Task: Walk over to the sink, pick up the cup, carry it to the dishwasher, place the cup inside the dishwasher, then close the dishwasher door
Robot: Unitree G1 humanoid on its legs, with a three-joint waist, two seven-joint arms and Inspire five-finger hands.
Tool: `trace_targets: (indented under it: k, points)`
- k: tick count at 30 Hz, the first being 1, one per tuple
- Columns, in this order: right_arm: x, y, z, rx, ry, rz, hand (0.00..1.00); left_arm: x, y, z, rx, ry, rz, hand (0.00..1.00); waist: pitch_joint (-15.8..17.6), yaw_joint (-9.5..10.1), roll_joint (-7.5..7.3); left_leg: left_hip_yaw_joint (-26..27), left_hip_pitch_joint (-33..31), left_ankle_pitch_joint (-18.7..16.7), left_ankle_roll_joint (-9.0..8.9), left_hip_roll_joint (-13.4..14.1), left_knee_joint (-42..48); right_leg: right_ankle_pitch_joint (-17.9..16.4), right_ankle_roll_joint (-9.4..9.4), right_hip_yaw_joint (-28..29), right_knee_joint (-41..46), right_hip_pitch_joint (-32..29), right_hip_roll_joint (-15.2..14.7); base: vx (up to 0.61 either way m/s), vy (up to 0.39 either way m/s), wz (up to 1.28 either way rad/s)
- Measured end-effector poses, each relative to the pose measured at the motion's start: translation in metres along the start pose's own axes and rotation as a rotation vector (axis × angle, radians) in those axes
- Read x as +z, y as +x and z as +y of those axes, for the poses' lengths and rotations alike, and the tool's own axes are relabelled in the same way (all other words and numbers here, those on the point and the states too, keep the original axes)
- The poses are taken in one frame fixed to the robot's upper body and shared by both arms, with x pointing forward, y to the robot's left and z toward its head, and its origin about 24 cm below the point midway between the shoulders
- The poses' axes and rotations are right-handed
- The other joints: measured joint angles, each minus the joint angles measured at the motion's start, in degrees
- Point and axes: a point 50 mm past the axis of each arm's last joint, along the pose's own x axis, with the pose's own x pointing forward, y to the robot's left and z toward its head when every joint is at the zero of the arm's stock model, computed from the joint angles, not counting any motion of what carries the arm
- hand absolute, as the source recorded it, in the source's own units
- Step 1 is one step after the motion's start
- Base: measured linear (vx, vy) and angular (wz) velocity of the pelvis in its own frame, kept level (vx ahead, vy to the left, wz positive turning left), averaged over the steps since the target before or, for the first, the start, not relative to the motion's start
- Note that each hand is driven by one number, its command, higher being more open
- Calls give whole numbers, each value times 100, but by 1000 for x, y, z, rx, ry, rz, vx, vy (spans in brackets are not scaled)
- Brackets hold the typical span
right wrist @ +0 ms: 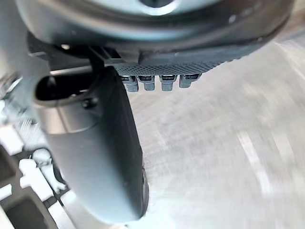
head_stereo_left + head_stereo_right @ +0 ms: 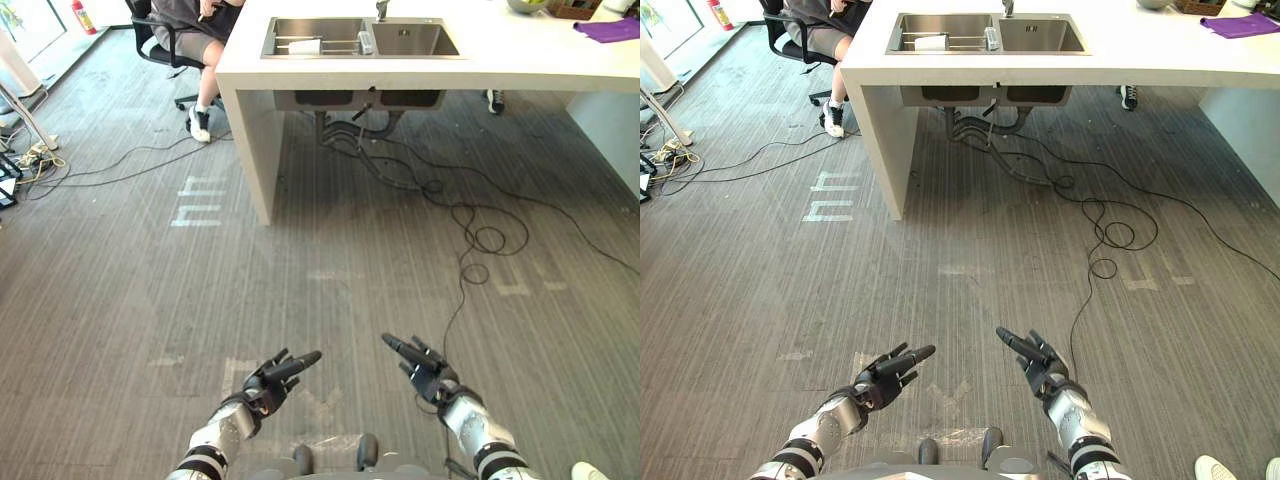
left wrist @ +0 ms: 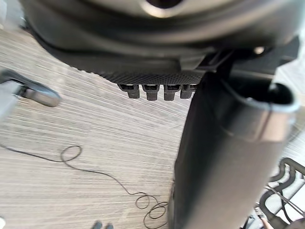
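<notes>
Nearest are the robot's own hands, held low over the grey striped carpet [image 2: 330,260]. The left hand [image 2: 268,380] and the right hand [image 2: 428,372] hover well apart, fingers straight and loosely spread, neither holding anything. Each wrist view agrees, showing a bare thumb and a row of fingers with floor beyond. What the coming move turns on lies far ahead. The small white cup [image 2: 305,46] rests on its side in the left basin of the rectangular stainless-steel sink [image 2: 410,40], on a wire rack [image 2: 285,40]. Its long axis seems to run left to right, though it is too small to tell which end is the mouth. From the hands it sits far ahead and a little left of the gap between them, so it is more in line with the left hand than the right. I judge the left arm the likelier to reach it once the robot stands at the counter. A short shiny cylinder [image 2: 365,42] stands just right of the cup, at the divider between the basins. The sink is set into a long white counter [image 2: 520,62] whose near edge faces the robot, with pipes and cables [image 2: 365,140] hanging below. The carpet between looks open for walking and is marked with white tape strips [image 2: 195,205]. At the far left a person [image 2: 190,20] sits on a black office chair [image 2: 165,48]. A purple cloth [image 2: 610,28] lies on the counter's far right.
</notes>
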Motion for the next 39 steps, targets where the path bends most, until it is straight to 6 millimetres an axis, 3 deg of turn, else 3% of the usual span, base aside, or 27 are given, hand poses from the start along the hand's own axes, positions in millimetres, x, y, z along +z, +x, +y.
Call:
trace_targets:
  k: [3, 6, 11, 19, 28, 39]
  points:
    - [5, -6, 3, 6, -87, -44, 100, -2, -3, -1, -7, -11, -12, 100, 13, -24, 0, -16, 6, 24, -7, 4, -43, 3, -4, -43, -36, 17, 3, -12, -3, 6]
    - [-2, -10, 3, 10, -109, -30, 100, -4, -5, -1, -7, 10, -17, 100, 13, -29, 0, -13, 10, 24, -7, 5, -50, 3, -4, -72, -43, 29, 3, -1, 7, 4]
    - [-32, -21, -8, 1, -128, 70, 100, -11, -12, 13, 129, 218, -43, 100, 13, -33, -1, -3, 81, 24, -8, 4, -54, 1, -2, -133, -43, 116, -8, -13, 4, 1]
    - [-58, -31, -20, -8, -142, 159, 100, -21, -24, 34, 310, 450, -29, 100, 8, -37, -8, 189, 105, 42, 24, 28, -100, 1, -2, -237, -32, 182, -54, -56, 15, 5]
    - [-102, -47, -20, -17, -59, 288, 100, -62, -42, 59, 376, 418, 157, 100, -81, -21, -139, 328, 255, 121, 137, 20, -265, 13, 21, -238, -132, 276, -67, 9, 25, 1]
    - [-117, -52, -25, -64, 46, 308, 100, -76, -47, 69, 349, 232, 227, 100, -153, -26, -176, 501, 370, 119, 135, 59, -334, 48, 23, -70, -224, 330, 4, -10, 4, -8]
